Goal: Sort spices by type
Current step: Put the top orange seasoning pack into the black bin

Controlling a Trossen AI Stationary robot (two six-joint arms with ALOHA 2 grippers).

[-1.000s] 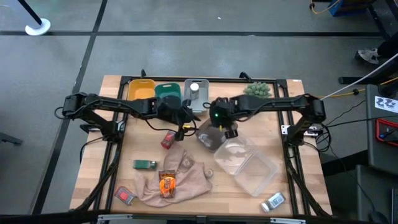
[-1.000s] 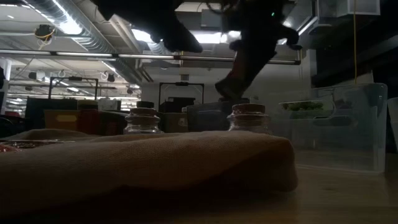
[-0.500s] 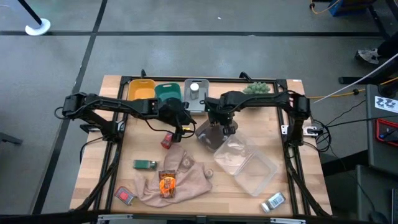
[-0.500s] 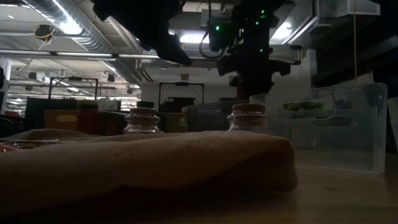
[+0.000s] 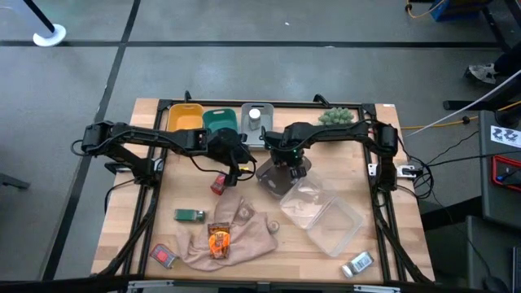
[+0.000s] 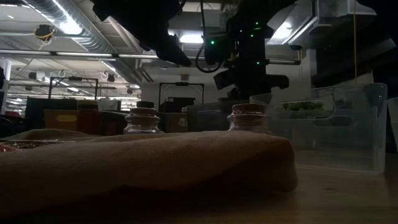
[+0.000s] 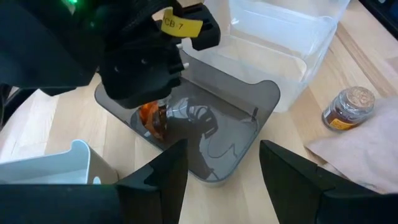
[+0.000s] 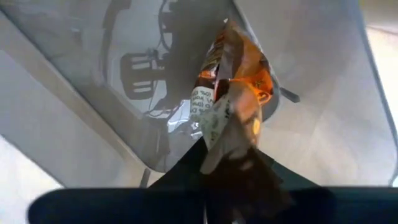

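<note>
Sachet (image 8: 233, 93) hangs straight below your right gripper (image 5: 291, 164), long axis pointing down into the grey bin (image 5: 275, 181) at centre frame; the fingers look barely parted, seemingly pinching its top edge. Left gripper (image 5: 238, 165), half open and empty, waits just left.

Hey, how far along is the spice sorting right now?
Early stage. Done: a silver-capped jar sits in the grey bin at the back. In hand: the right gripper holds an orange sachet over the smoky grey bin. Left: the red packet, green box, another sachet on the cloth, a jar and a bottle. The left gripper waits nearby.
</note>
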